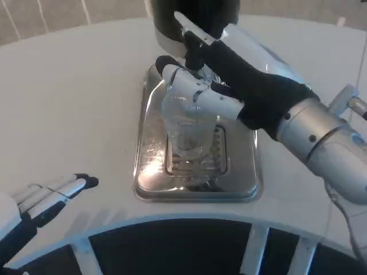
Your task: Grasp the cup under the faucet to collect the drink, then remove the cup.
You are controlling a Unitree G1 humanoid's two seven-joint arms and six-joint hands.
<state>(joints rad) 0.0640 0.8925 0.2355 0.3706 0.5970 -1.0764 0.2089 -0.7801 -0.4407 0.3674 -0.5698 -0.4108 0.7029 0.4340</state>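
Note:
A clear ribbed plastic cup (pixel 184 129) stands on the grate of a shiny steel drip tray (pixel 150 143), below the dark dispenser (pixel 195 20) and its faucet (pixel 194 48). My right hand (pixel 221 86) reaches in from the right and its white fingers (pixel 186 86) are spread open above the cup, not gripping it. My left hand (pixel 43 197) is held above the table at the lower left with fingers stretched out, far from the tray and holding nothing.
The white round table (pixel 74 97) spreads out to the left of the tray. Its front edge (pixel 172 220) runs close below the tray, with a dark gap and white struts beyond.

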